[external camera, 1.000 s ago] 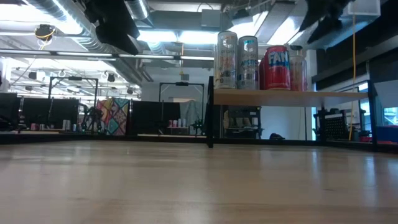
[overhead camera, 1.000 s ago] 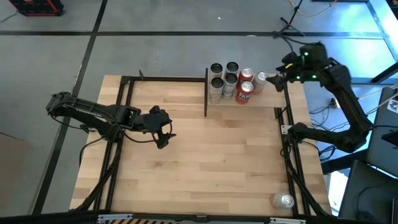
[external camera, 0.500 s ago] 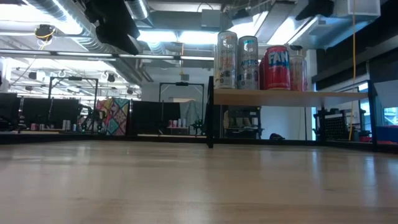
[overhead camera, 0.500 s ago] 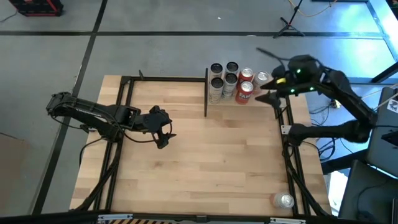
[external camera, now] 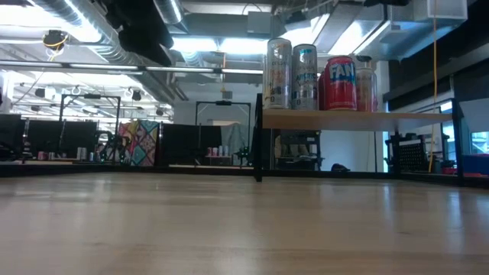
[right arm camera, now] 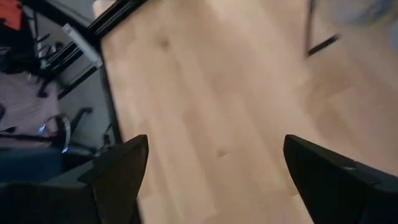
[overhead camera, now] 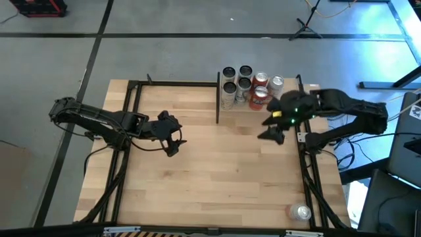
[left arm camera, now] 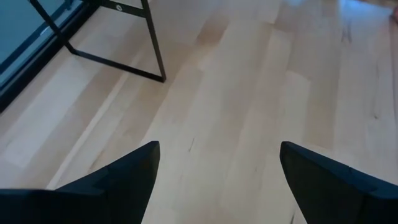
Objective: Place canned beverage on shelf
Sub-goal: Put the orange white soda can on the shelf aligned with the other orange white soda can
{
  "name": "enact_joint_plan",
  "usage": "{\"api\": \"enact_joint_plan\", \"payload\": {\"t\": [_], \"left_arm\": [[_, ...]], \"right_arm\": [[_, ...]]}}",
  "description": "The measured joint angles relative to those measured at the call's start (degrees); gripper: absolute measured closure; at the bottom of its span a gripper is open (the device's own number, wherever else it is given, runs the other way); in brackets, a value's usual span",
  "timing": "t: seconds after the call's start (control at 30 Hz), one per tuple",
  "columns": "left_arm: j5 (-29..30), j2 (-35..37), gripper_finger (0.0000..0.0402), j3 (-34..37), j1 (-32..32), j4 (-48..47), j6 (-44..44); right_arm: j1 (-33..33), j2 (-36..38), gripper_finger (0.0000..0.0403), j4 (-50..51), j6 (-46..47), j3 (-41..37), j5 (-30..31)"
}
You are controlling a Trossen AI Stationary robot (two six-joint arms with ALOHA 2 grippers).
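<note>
The shelf (overhead camera: 289, 108), a light wood panel on thin black posts, stands at the table's far right; it also shows in the low view (external camera: 359, 118). Several cans stand upright on it: silver ones (overhead camera: 229, 87), red ones (overhead camera: 258, 97) and one silver can (overhead camera: 276, 82) at the right end. Another silver can (overhead camera: 300, 212) sits on the table at the near right corner. My right gripper (overhead camera: 268, 129) is open and empty over the shelf's near edge; its wrist view (right arm camera: 214, 162) shows only bare wood between its fingers. My left gripper (overhead camera: 175, 146) is open and empty over the table's left half.
A black metal frame (overhead camera: 131, 118) runs along the table's left, far and right sides. The wide middle of the wooden tabletop (overhead camera: 223, 171) is bare. The shelf's black post (overhead camera: 218, 99) stands at its left end.
My right gripper has drawn back from the silver can at the shelf's right end, going toward the table's near edge and a little left. The can stays upright on the shelf.
</note>
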State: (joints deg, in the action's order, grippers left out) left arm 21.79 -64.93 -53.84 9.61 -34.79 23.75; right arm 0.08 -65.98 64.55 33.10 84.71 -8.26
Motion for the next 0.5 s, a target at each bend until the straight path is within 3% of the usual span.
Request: {"api": "enact_joint_plan", "payload": {"t": [0.3, 0.5], "left_arm": [[-0.4, 0.0, 0.0072, 0.0, 2.4, 2.6, -0.4], [0.0, 0.0, 0.0072, 0.0, 3.8, 8.3, -0.4]], "right_arm": [[15.4, -0.6, 0.0043, 2.1, 17.0, 0.0, 6.2], [26.0, -0.9, 0.0043, 10.1, 26.9, -0.1, 8.1]]}}
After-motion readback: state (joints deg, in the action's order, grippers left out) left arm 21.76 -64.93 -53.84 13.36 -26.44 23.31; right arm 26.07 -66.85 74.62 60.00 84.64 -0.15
